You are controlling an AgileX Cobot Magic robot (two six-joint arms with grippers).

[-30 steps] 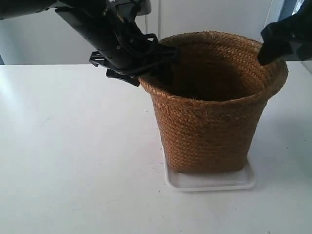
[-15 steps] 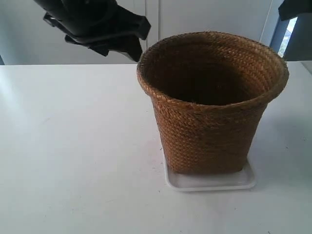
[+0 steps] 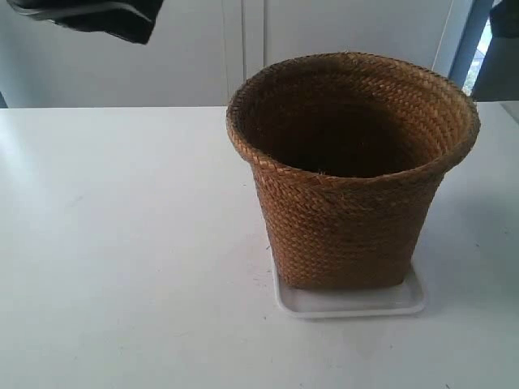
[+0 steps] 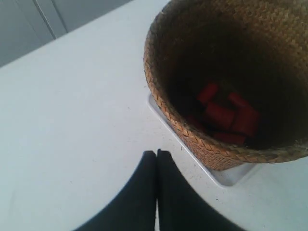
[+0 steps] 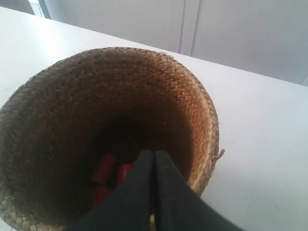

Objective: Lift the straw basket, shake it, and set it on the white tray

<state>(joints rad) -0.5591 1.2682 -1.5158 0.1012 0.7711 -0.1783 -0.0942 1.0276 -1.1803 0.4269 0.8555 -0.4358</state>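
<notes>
The brown woven straw basket (image 3: 350,170) stands upright on the white tray (image 3: 349,301), right of the middle of the table. Red pieces (image 4: 226,115) lie in its bottom, also seen as red pieces (image 5: 108,173) from the right wrist. My left gripper (image 4: 157,153) is shut and empty, held above the bare table beside the basket's rim (image 4: 159,91) and the tray's corner (image 4: 226,175). My right gripper (image 5: 154,153) is shut and empty, high beside the basket. In the exterior view only a dark piece of an arm (image 3: 97,14) shows at the top left.
The white table (image 3: 122,243) spreads around the basket. A pale wall with panel seams (image 3: 243,49) stands behind it. A dark edge (image 3: 503,49) shows at the exterior view's far right.
Both arms have let go of the basket's rim and risen away; the one at the exterior view's left went up and left, nearly out of frame. The basket stays on the tray.
</notes>
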